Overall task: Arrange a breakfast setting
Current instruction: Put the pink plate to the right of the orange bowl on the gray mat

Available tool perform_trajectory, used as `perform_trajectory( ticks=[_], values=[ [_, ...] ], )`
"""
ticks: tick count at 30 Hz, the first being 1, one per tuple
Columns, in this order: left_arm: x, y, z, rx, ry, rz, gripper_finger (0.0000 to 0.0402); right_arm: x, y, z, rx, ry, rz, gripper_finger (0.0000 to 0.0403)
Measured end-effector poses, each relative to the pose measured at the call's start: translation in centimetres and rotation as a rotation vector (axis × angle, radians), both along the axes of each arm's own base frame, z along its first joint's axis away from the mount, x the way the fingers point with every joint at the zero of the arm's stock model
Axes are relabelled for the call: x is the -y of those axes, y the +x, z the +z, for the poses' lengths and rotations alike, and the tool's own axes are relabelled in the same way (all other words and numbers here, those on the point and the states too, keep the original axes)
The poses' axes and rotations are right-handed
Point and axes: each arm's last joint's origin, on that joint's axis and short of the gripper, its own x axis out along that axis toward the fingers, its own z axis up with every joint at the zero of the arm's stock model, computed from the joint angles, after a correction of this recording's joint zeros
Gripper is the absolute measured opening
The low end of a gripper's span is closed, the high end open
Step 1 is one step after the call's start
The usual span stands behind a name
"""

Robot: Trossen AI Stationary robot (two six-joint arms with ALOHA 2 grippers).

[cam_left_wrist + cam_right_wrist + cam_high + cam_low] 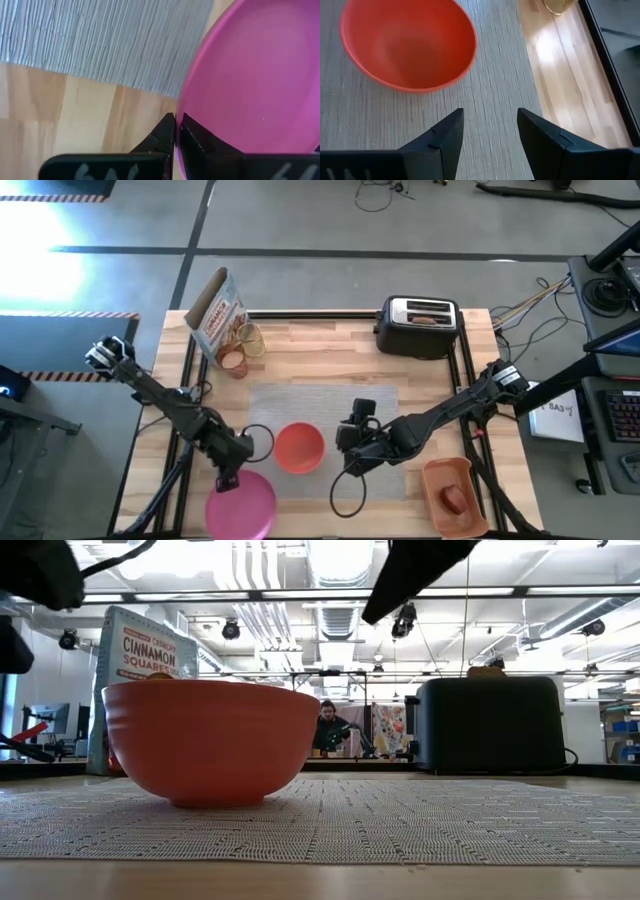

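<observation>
A pale wooden counter (330, 345) in a workshop carries a grey mat (325, 405) at its middle. The left gripper (175, 127) is pinched closed on the rim of the pink plate (241, 505), which hangs over the counter's near-left edge. The plate looks light, stiff and smooth, so a rim grip may slip. The right gripper (489, 127) hovers open over the mat beside the red-orange bowl (299, 447). The mat's far half offers room.

Black-and-chrome toaster (418, 326) at far edge of wooden surface (330, 358), cereal box (217, 316) tilted at far left corner, orange tray (452, 496) near right corner. Person (326, 727) seated in background.
</observation>
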Motion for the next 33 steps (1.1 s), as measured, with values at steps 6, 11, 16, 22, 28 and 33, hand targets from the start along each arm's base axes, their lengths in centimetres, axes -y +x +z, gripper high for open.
perform_trajectory(
  ticks=[6, 11, 16, 22, 28, 33],
  values=[
    [-0.7, 1.7, 0.6, 0.102, -0.067, 0.072, 0.0000, -0.1, 0.2, 0.1, 0.022, 0.012, 0.000, 0.0176],
    [-1.3, 2.7, 0.9, 0.158, -0.099, 0.114, 0.0000, -0.4, 0.8, 0.6, 0.128, 0.095, -0.043, 0.0176],
    [-2.1, 3.3, 1.0, 0.185, -0.096, 0.130, 0.0000, -0.7, 1.6, 1.1, 0.228, 0.205, -0.070, 0.0176],
    [-3.2, 3.9, 1.1, 0.222, -0.066, 0.152, 0.0000, -1.1, 2.2, 1.8, 0.332, 0.314, -0.092, 0.0176],
    [-4.1, 4.3, 1.1, 0.237, -0.052, 0.176, 0.0000, -1.3, 2.5, 1.9, 0.312, 0.544, -0.106, 0.0176],
    [-5.0, 4.7, 1.1, 0.244, -0.043, 0.204, 0.0000, -1.2, 2.5, 1.9, 0.356, 0.699, -0.269, 0.0176]
  ],
)
